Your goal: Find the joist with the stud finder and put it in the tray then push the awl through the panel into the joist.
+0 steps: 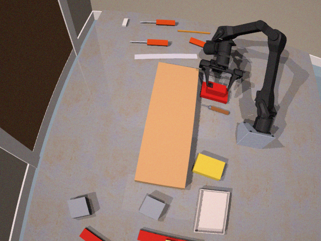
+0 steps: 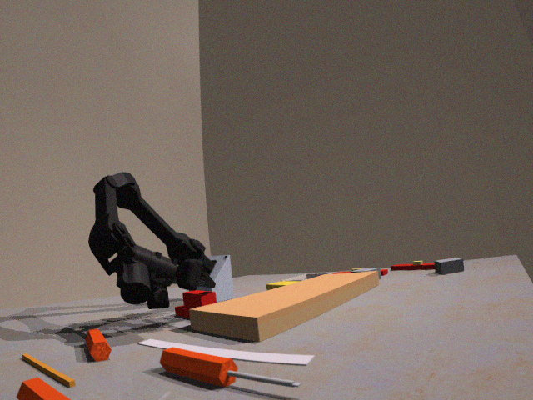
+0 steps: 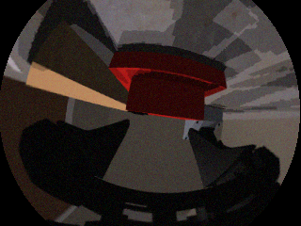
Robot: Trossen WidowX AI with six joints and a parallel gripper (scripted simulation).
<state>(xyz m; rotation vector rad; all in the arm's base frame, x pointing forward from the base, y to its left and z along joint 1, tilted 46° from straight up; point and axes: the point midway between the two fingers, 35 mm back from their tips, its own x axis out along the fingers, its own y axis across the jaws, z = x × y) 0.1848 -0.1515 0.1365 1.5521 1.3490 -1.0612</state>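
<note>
- Beside the panel [image 1: 168, 124] [image 2: 292, 301] [image 3: 75, 89], near one end of it, the stud finder [image 1: 214, 92] [image 2: 198, 299] [image 3: 166, 89] sits on the desk [image 1: 103, 145] [image 2: 413, 340], its raised block uppermost.
- The gripper [image 1: 217, 83] [image 3: 160, 127] stands spread wide and released, with nothing clasped; its fingers reach about the stud finder's raised block in the top view.
- Between the stud finder and the arm's base [image 1: 255, 138] [image 2: 222, 277] lies the awl [image 1: 218, 110], flat on the desk, its tip toward the panel, untouched by the gripper.
- The tray [image 1: 226, 212] holds no stud finder; it waits beyond the yellow block [image 1: 208, 166] [image 2: 280, 285], well apart from the gripper.
- No hole shows in the panel's top, so the piercing appears still undone.
- Whether the joist has been located cannot be told; nothing visible on the panel marks it.
- Left, in all likelihood: a firm grasp on the stud finder, a sweep over the panel, its delivery to the tray, then the awl and one straight push.
- A poorly centred closing could tip or shove the stud finder into the panel's side or the awl.
</note>
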